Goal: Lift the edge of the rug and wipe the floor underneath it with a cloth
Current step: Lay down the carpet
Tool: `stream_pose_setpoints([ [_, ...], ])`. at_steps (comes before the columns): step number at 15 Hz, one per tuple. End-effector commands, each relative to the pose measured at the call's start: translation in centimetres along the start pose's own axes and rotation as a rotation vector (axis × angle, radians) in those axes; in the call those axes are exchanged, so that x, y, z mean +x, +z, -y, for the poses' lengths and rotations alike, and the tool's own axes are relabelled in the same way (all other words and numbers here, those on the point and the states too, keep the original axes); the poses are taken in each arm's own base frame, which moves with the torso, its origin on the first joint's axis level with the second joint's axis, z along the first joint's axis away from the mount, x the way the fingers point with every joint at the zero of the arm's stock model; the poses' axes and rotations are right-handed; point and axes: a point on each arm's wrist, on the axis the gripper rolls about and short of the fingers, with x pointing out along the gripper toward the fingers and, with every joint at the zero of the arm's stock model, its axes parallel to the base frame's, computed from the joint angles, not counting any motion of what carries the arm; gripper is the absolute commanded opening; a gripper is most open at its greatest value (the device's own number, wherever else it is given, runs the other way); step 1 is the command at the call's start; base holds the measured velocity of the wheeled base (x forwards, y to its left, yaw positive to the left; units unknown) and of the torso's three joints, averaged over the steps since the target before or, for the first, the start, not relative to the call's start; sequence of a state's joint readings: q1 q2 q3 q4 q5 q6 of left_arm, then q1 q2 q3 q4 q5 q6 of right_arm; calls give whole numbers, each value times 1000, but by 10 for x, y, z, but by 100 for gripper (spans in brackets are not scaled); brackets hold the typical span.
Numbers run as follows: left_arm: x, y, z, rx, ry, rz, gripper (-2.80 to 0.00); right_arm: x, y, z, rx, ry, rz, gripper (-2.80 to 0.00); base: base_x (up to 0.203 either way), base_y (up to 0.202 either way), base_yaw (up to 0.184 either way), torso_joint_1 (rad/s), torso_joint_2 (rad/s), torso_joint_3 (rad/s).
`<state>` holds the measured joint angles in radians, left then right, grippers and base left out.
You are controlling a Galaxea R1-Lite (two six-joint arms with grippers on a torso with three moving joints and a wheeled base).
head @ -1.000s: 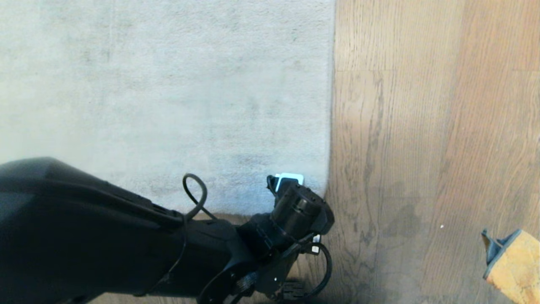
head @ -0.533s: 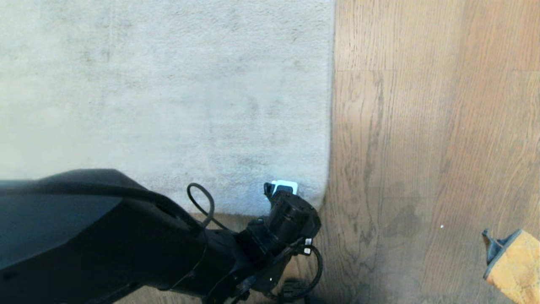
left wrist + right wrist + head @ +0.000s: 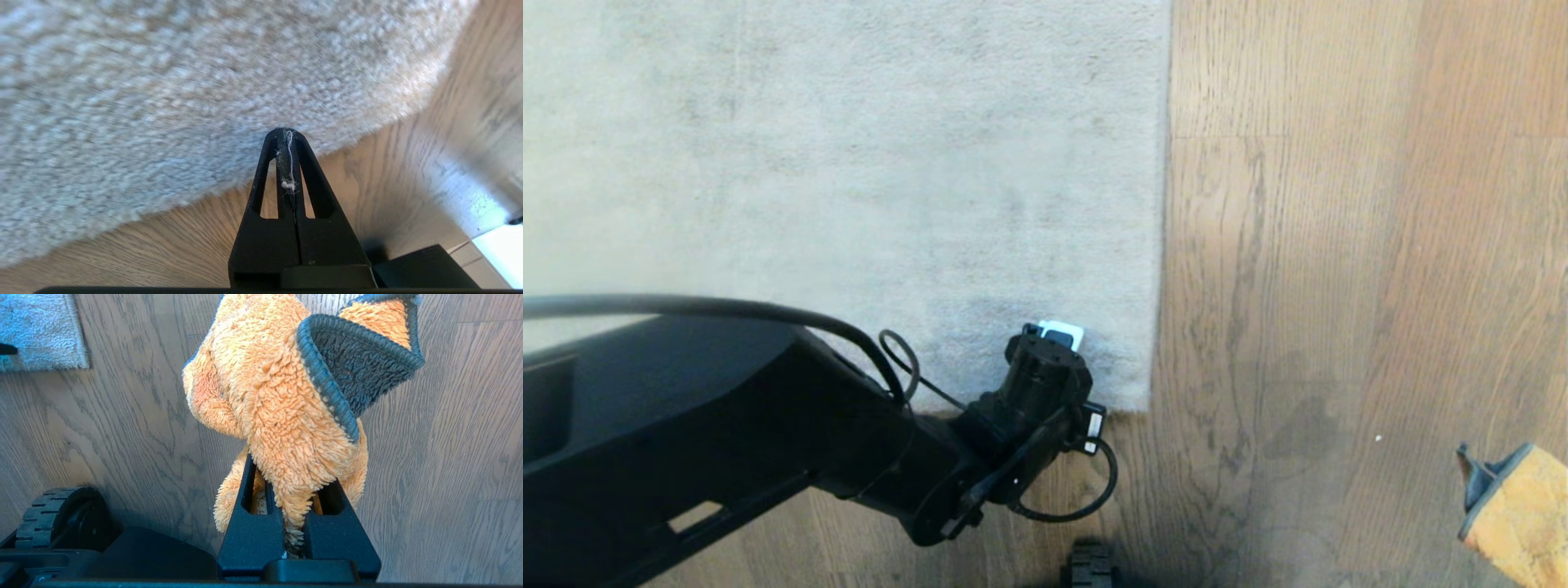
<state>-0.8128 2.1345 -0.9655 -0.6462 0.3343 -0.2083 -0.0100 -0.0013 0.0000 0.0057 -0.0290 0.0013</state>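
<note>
The pale grey-beige rug lies flat, and the rug edge (image 3: 1163, 204) runs straight down to a square near corner (image 3: 1131, 400). My left gripper (image 3: 1058, 339) hangs over that corner, pointing down at the pile. In the left wrist view the left gripper (image 3: 284, 133) is shut with only a wisp of lint between its fingers, its tip at the rug edge (image 3: 196, 196). The orange-tan cloth (image 3: 1515, 514) with dark trim sits at the lower right above the brown wood floor (image 3: 1339, 245). My right gripper (image 3: 292, 486) is shut on the cloth (image 3: 278, 396).
Dark smudges (image 3: 1298, 416) mark the planks right of the rug corner. A base wheel (image 3: 53, 514) and black chassis sit to the left of the right gripper. A small black part (image 3: 1090, 567) shows at the near edge. My left arm (image 3: 727, 425) spans the lower left.
My left arm swung so its gripper shifted left and a little farther onto the rug. The rug's near corner, rounded and drawn in before, now lies square and flat. The cloth has not moved.
</note>
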Motion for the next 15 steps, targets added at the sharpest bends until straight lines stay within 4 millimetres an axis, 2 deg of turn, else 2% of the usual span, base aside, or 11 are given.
stream_pose_setpoints([
  [1,-1,3,-3,-9,8,12,-280,0,0,0,0,1,-2,-280,0,0,0,0,0,0],
  [5,-8,10,-4,-22,4,32,-280,0,0,0,0,0,-1,-280,0,0,0,0,0,0],
  [8,-23,27,-6,-44,-3,84,-280,0,0,0,0,-1,-2,-280,0,0,0,0,0,0],
  [11,-51,43,-16,-65,0,135,-280,0,0,0,0,1,-2,-280,0,0,0,0,0,0],
  [15,-102,45,-44,-88,25,173,-280,0,0,0,0,0,-2,-280,0,0,0,0,0,0],
])
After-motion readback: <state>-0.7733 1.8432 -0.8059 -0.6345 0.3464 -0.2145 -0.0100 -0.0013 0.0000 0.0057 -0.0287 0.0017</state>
